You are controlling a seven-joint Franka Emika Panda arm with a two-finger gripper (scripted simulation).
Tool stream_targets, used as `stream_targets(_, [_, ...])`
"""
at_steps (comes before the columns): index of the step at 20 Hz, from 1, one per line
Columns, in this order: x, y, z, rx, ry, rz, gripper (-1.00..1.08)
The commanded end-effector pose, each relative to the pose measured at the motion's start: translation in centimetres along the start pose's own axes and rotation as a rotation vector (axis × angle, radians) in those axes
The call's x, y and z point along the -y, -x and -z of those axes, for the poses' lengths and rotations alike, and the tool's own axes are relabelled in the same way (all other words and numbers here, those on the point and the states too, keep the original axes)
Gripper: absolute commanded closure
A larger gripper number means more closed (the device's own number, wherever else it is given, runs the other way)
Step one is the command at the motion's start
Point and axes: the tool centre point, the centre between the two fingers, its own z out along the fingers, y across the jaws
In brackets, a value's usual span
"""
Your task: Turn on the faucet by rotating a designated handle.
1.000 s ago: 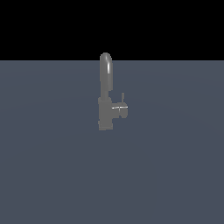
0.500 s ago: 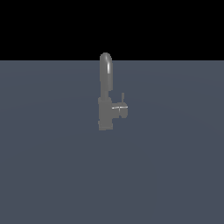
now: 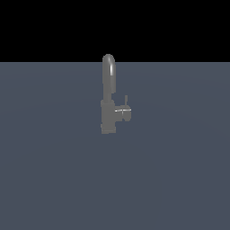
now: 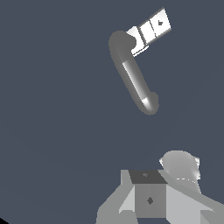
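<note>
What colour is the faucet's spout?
Matte grey spout, same as the faucet body; the exterior view shows it best.

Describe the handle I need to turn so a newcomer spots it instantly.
Find the lone grey faucet standing on the flat blue-grey surface. The handle is the short stub jutting from its body toward the exterior view's right, carrying a thin upright rod, well below the tall arched spout.

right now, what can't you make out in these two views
- End effector: not in the exterior view. The wrist view's bottom edge cuts it off, so open or shut is unclear.
- Handle: its lever rod is too thin in the exterior view to show fine detail.
- Faucet: in the wrist view the spout hides its body.
</note>
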Motion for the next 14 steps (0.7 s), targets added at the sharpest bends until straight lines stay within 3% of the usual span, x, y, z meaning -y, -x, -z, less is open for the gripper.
stream_targets(1, [0.0,-1.6,-0.1,0.036,-0.034,-0.034,1.08])
stream_targets(14, [-0.8,-10.0,-1.9,0.233,-0.217,-0.22,1.08])
